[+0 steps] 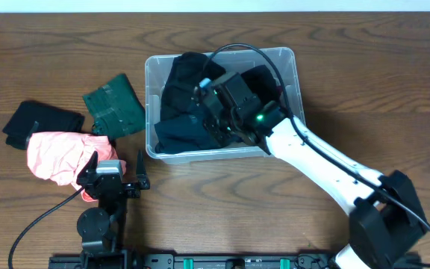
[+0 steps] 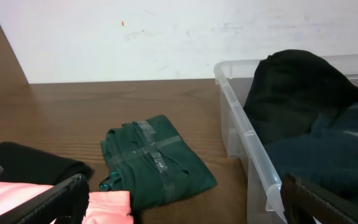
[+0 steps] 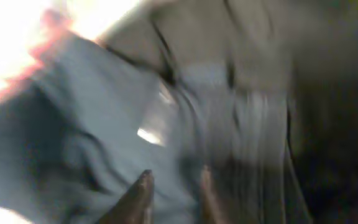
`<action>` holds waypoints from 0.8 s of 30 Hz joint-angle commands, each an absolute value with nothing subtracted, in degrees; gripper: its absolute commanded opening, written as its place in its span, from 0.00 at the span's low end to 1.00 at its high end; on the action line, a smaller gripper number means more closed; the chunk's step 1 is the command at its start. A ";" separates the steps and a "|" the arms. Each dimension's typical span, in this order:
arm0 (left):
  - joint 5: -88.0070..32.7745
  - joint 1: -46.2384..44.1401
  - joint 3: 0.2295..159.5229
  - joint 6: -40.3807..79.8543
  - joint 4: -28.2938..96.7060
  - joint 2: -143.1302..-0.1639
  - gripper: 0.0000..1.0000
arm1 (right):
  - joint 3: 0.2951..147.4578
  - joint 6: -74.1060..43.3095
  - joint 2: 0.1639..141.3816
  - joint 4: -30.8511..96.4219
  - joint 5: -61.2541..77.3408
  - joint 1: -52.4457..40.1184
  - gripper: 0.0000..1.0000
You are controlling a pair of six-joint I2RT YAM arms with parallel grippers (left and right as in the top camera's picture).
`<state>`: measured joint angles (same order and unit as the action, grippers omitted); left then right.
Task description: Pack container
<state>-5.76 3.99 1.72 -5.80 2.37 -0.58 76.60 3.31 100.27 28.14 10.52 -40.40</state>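
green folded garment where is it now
In the overhead view the green folded garment lies on the table, just left of the container and beyond the pink cloth.

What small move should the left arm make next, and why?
Probably lower the left gripper onto the pink cloth and close. Its jaws stand open at that cloth's edge, and the cloth lies outside the container, where the right gripper sits among dark clothes.

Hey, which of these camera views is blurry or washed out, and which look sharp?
Right wrist view: heavy motion blur, blown-out glare top left; the right gripper shows only as two dim fingertips against cloth. Left wrist view: sharp on the green garment and container. Overhead view: crisp, evenly lit.
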 commanded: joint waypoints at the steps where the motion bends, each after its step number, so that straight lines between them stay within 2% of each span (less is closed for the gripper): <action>1: -6.15 4.16 0.23 -5.30 3.38 -0.23 0.98 | 79.20 10.41 97.80 27.88 14.83 -43.03 0.16; 9: -6.13 4.16 0.23 -5.30 3.36 -0.23 0.98 | 79.15 10.87 104.03 27.64 16.43 -46.83 0.09; 21: -6.13 4.16 0.23 -5.30 3.38 -0.23 0.98 | 79.18 10.83 114.45 26.30 17.47 -46.98 0.09; 24: -6.13 4.16 0.23 -5.30 3.36 -0.23 0.98 | 79.37 10.81 113.80 25.47 14.87 -46.44 0.12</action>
